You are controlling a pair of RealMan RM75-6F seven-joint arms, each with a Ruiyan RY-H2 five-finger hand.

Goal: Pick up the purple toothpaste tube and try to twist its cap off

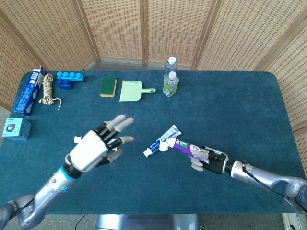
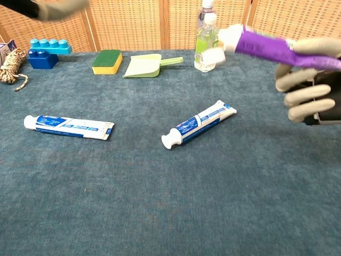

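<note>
The purple toothpaste tube [image 1: 186, 147] [image 2: 266, 46] is held above the table by my right hand [image 1: 211, 161] [image 2: 309, 90], which grips its tail end. Its white cap [image 1: 164, 146] [image 2: 216, 54] points left and looks blurred in the chest view. Well left of the cap, my left hand [image 1: 98, 148] hovers with its fingers spread and nothing in them. Only its fingertips [image 2: 58, 5] show at the chest view's top left.
Two blue-and-white toothpaste tubes lie on the cloth: one [image 2: 197, 124] under the purple tube's cap, another [image 2: 69, 126] further left. Along the back stand a sponge [image 1: 108, 86], green dustpan [image 1: 132, 91], two bottles [image 1: 170, 82], blue block [image 1: 70, 78], rope [image 1: 48, 90] and boxes [image 1: 28, 91].
</note>
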